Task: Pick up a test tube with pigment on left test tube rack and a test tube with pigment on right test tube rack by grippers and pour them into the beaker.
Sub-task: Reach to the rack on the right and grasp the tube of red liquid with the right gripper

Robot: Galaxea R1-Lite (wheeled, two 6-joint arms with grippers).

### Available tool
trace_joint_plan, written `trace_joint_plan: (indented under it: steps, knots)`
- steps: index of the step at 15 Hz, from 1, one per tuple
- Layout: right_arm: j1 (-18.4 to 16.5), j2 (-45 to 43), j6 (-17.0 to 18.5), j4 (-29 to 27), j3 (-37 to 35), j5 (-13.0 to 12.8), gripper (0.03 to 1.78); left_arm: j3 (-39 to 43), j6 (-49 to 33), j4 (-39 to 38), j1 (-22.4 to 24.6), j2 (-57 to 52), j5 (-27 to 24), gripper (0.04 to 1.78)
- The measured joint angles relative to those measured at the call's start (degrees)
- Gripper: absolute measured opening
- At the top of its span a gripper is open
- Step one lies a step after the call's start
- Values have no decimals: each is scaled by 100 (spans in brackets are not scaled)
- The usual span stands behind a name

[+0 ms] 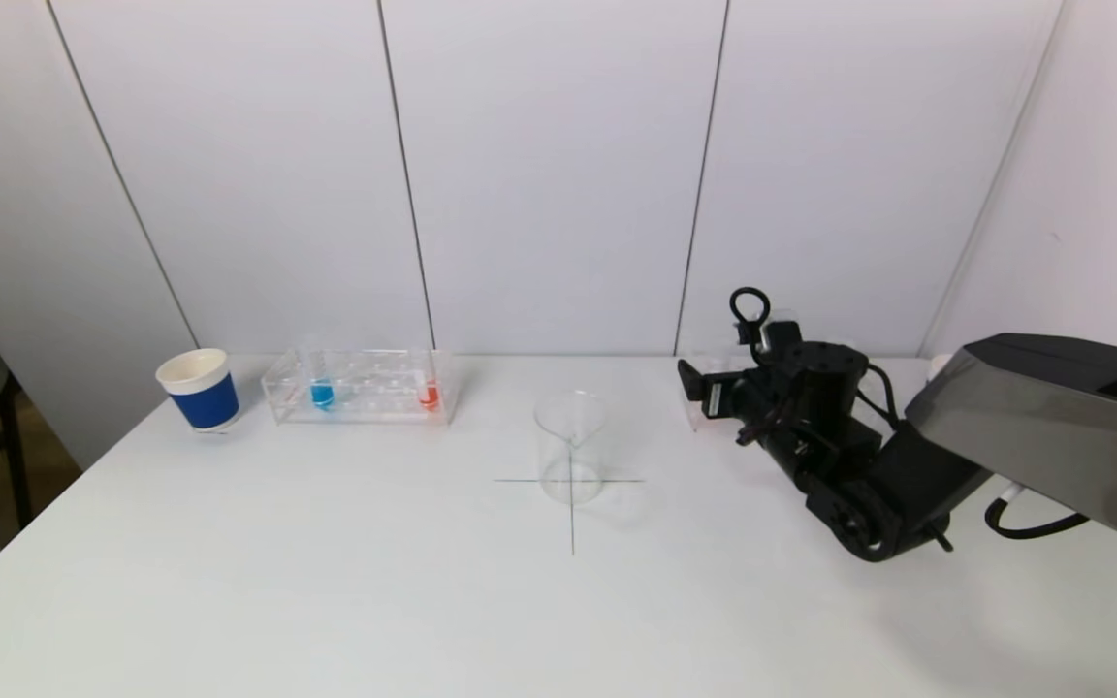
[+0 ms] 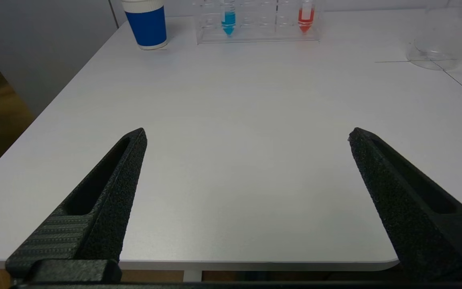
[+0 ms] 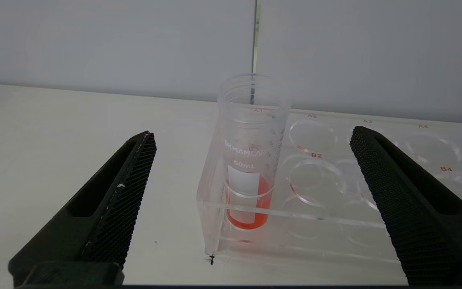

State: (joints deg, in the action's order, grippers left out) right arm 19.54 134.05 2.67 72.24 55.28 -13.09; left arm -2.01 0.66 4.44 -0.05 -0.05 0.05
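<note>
My right gripper [image 3: 251, 138] has its jaws spread wide, nothing in them, lined up on the red tube [image 3: 251, 160] that stands in the corner hole of the right rack [image 3: 335, 168]. The tube is upright, ahead of the tips and roughly centred in the gap, but not yet between the pads; both fingers [image 3: 122, 192] are clear of it and of the rack. Red pigment fills only the lower part, the top is open with no cap visible. So the step in hand looks like the approach to the right-side pick, no grasp made. Next move as I judge it: ease forward until the tube's upper wall, above the rack's top plate, sits between the pads, close, then lift straight up so it clears the hole without dragging the rack. Risk: an off-centre close could tip the tube or shift the light acrylic rack. In the head view the right arm is over the far right of the bench [image 1: 326, 582], with its rack mostly hidden behind the wrist. Left gripper [image 2: 247, 134] is also wide open and empty, raised over the near edge of the bench, well short of the left rack [image 1: 360, 386], which holds a blue tube [image 1: 322, 388] and another red one [image 1: 430, 391]. The beaker [image 1: 570, 446] sits empty on the cross mark between the racks, and a blue cup [image 1: 198, 390] stands just left of the left rack.
</note>
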Motion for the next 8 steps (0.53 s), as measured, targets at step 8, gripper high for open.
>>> trace_joint_plan:
  steps: [8]
  knots:
    - [22, 88, 38, 91, 50, -187, 176, 1, 2, 2, 0, 0, 2, 176]
